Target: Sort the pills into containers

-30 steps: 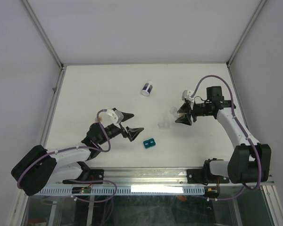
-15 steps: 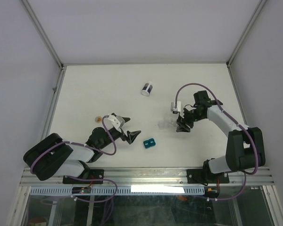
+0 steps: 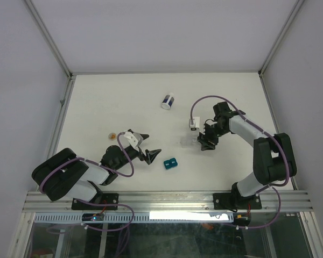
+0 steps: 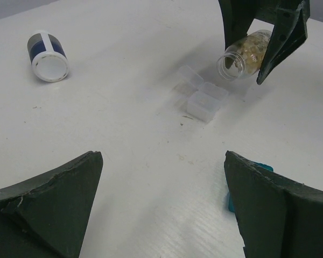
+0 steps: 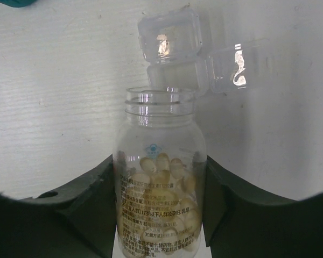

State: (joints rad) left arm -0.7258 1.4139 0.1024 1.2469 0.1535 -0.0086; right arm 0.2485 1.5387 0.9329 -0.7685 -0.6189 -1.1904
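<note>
My right gripper (image 3: 204,142) (image 5: 160,161) is shut on a clear, uncapped bottle (image 5: 160,199) (image 4: 247,49) filled with yellowish pills (image 5: 167,177). The bottle is tipped, its open mouth pointing at the containers (image 5: 175,32) (image 4: 202,98) (image 3: 187,142). These are small clear plastic boxes with lids flipped open, lying on the table just beyond the mouth. My left gripper (image 3: 153,142) (image 4: 162,158) stands wide open, low over the table to the left of the containers, with nothing between its fingers.
A white jar with a dark-blue band (image 3: 168,101) (image 4: 47,51) lies on its side further back. A small teal block (image 3: 169,162) (image 4: 265,167) sits beside my left gripper's right finger. A small orange-brown spot (image 3: 112,136) lies left of the left wrist.
My right gripper has carried the bottle down to the containers, its arm folding inward. The left arm has drawn back a little; its jaws stay open.
</note>
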